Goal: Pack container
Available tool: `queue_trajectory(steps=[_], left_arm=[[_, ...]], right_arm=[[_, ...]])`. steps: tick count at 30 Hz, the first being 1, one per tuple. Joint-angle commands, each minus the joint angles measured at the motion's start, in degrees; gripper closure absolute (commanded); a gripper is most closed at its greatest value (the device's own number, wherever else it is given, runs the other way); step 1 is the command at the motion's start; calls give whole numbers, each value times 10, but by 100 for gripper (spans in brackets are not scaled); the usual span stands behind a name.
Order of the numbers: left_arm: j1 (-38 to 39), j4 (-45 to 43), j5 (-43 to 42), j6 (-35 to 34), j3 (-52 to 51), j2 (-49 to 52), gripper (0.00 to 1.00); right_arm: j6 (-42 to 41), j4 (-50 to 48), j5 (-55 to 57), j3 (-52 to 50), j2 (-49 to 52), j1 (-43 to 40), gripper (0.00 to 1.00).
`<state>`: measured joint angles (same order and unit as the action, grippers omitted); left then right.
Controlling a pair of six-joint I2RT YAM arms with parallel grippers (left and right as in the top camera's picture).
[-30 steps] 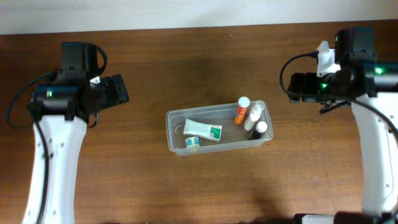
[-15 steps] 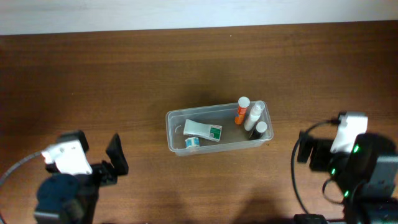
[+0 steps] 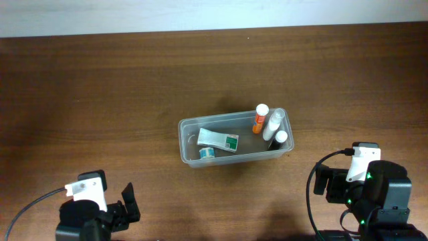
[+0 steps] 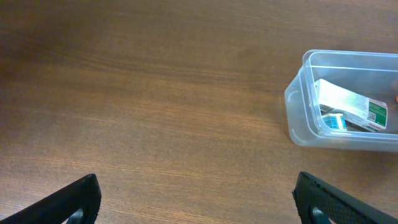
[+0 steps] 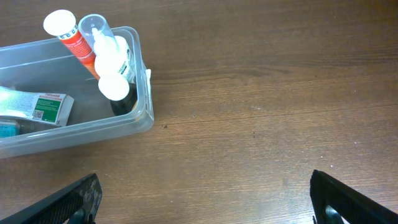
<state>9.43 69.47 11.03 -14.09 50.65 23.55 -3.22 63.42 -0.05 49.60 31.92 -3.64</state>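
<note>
The clear plastic container [image 3: 187,142] sits at the table's middle. It holds a white and green tube [image 3: 218,139], a small teal item [image 3: 206,154], an orange bottle [image 3: 259,118], a clear white bottle [image 3: 272,124] and a black bottle with a white cap [image 3: 279,140]. The container also shows at the right of the left wrist view [image 4: 297,118] and at the left of the right wrist view [image 5: 140,118]. My left gripper [image 4: 198,202] is open and empty over bare wood near the front left. My right gripper [image 5: 208,199] is open and empty near the front right.
The brown wooden table [image 3: 134,87] runs to a white wall at the back. Both arm bases sit at the front corners, the left arm [image 3: 83,214] and the right arm [image 3: 371,194].
Both arms have pulled back from beside the container toward the front edge of the table and folded low. The container and its contents have not moved.
</note>
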Motion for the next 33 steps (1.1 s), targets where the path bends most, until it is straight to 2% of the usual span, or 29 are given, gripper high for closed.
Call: queue_trajectory(steps=[1,6,10,17,21,27,30,33], left_arm=[[3,0,8,5,-2,-4,1],[3,0,8,5,-2,-4,1],[3,0,8,5,-2,-4,1],[3,0,8,5,-2,-4,1],[3,0,8,5,-2,-4,1],[3,0,8,5,-2,-4,1],[3,0,8,5,-2,-4,1],[3,0,8,5,-2,-4,1]], right_arm=[[-6,1,-1,-3,-3,3,2],[-2,-6,0,-5,-7,4,2],[3,-75,-17,-54,-50,3,2],[11,-288,-91,-272,-223,4,2],[11,-414,-97,-374,-297,21,2],[11,-622,-28,-484,-317,42,2],[11,-636,-18,-493,-317,42,2],[11,-611,-18,-493,-317,41,2]])
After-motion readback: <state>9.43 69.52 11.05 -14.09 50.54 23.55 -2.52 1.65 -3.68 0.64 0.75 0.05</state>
